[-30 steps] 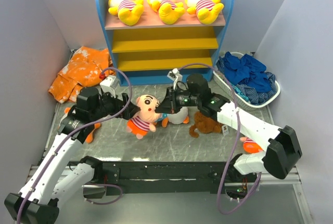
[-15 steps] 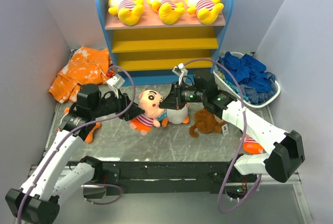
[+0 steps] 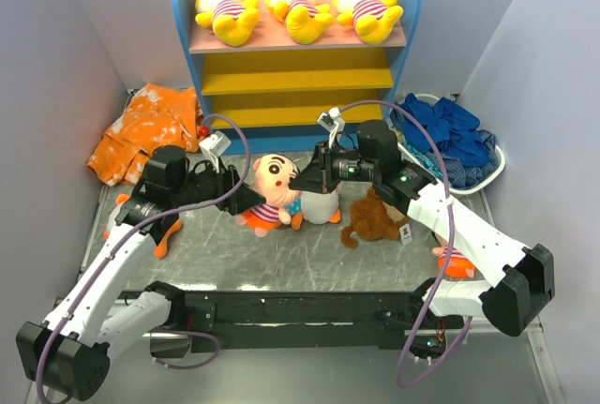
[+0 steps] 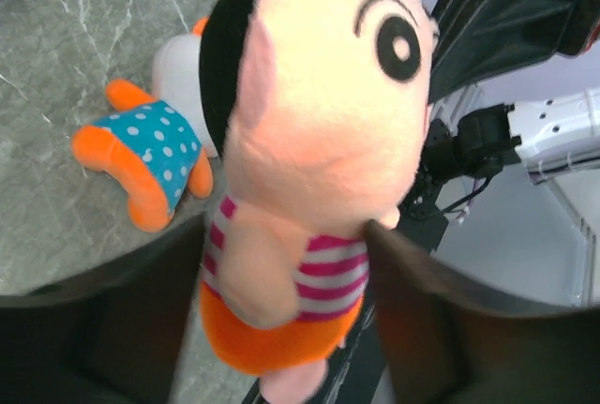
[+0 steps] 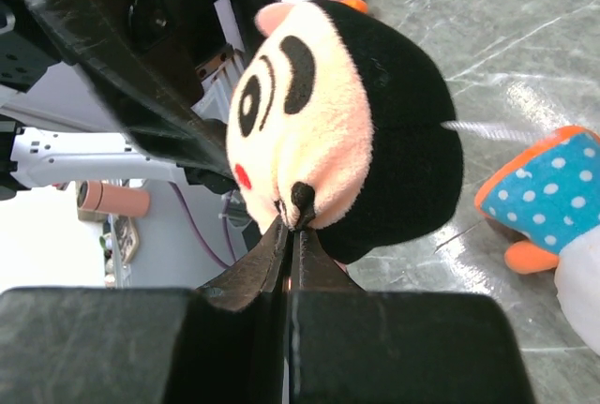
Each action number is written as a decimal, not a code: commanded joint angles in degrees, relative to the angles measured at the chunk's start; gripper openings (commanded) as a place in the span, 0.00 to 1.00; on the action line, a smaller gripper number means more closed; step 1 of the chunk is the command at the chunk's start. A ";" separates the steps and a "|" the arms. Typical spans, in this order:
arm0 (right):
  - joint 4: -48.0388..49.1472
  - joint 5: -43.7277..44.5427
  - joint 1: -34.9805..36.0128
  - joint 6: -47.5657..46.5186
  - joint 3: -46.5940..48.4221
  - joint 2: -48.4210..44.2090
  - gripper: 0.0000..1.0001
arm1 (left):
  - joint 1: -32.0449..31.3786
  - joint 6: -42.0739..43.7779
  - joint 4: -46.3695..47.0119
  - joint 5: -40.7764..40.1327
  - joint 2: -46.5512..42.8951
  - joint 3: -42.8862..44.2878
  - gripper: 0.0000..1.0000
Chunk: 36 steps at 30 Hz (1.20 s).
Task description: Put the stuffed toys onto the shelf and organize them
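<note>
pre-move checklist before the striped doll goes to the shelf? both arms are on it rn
1. Left gripper on the striped doll: not yet, still closing around the torso from both sides.
2. Right gripper on the doll's head: ok, shut on a fold of the face.
3. Room on the pink top board of the shelf: not ok, three yellow toys fill it.
4. Room on the yellow lower boards: ok, nothing on them.
5. Doll apart from the dotted-shirt toy: cannot tell, it lies close behind.
6. Brown monkey off the path: ok, on the table beneath the right arm.
</note>
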 commanded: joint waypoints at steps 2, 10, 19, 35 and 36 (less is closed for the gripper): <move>2.95 -0.40 -0.57 1.37 3.15 -1.88 0.02 | -0.09 -0.52 3.62 3.20 1.01 -1.03 0.37; 3.12 16.25 -0.65 13.10 -1.75 -6.70 0.65 | -0.09 -21.42 20.04 1.29 1.71 -4.72 0.01; 20.01 30.36 1.36 30.87 -20.76 -20.60 0.64 | -0.79 -39.81 35.09 -10.76 3.11 -5.52 0.01; 17.53 33.80 20.44 -53.27 -15.12 -21.39 0.60 | -6.33 -42.89 26.39 -17.72 6.46 2.57 0.01; 17.89 33.79 20.79 -56.95 -15.13 -21.13 0.61 | -6.33 -43.07 26.39 -16.76 6.37 2.48 0.01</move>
